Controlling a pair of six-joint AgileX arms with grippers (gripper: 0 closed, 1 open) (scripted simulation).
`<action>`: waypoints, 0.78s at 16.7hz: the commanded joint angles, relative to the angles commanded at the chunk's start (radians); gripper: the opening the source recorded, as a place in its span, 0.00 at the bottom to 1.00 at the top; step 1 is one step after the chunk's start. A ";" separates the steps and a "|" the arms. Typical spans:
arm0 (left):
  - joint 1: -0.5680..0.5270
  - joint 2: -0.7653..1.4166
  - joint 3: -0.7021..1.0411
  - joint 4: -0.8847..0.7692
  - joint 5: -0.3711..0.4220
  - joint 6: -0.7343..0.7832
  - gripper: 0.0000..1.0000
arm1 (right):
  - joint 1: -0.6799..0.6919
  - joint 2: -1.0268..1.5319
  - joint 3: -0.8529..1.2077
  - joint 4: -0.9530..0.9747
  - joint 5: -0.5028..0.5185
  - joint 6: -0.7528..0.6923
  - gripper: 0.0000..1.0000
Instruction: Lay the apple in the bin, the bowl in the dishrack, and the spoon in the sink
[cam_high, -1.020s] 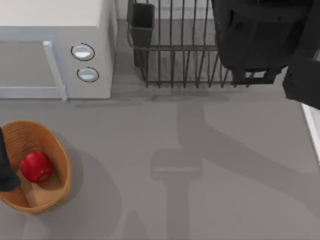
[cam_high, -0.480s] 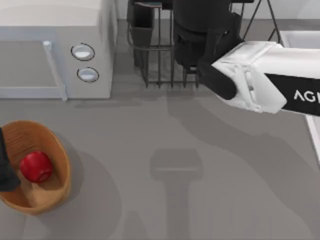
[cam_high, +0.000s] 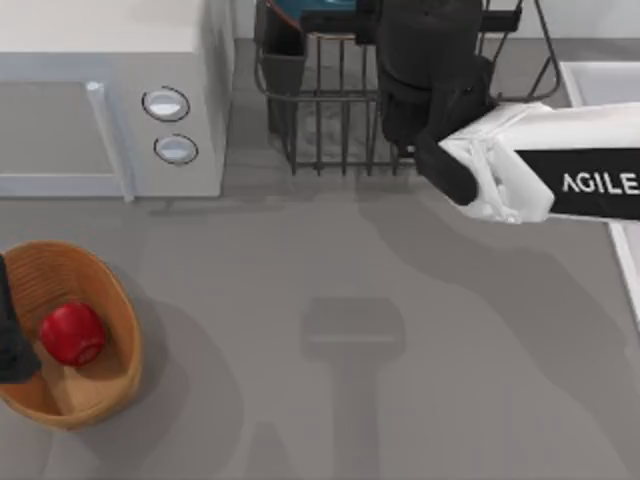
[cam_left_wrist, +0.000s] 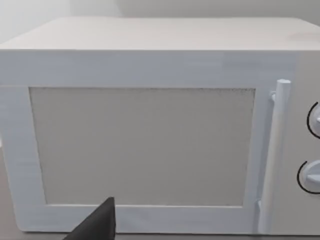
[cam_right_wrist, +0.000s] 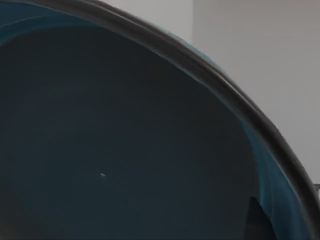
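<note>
apples (cam_high: 72, 333): 1
bins (cam_high: 110, 290): 1
bowls (cam_right_wrist: 125, 150): 1
dishracks (cam_high: 330, 110): 1
microwaves (cam_high: 100, 60): 1
microwave knobs (cam_high: 165, 104): 2

The apple (cam_high: 71, 333) is glossy red, the bin (cam_high: 118, 300) ribbed and woven-looking. The dishrack (cam_high: 330, 110) looks like dark metal wire. The bowl (cam_right_wrist: 125, 150) has a smooth glaze. The microwave (cam_left_wrist: 150, 65) looks matt white.

A big white microwave (cam_left_wrist: 150, 130) stands close by. Its long handle (cam_left_wrist: 272, 155) sits between the grey door window and two round knobs (cam_left_wrist: 312, 175).
</note>
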 joint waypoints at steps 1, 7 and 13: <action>0.000 0.000 0.000 0.000 0.000 0.000 1.00 | 0.000 0.000 0.000 0.000 0.000 0.000 0.00; 0.000 0.000 0.000 0.000 0.000 0.000 1.00 | 0.000 0.000 0.000 0.000 0.000 0.000 0.45; 0.000 0.000 0.000 0.000 0.000 0.000 1.00 | 0.000 0.000 0.000 0.000 0.000 0.000 0.90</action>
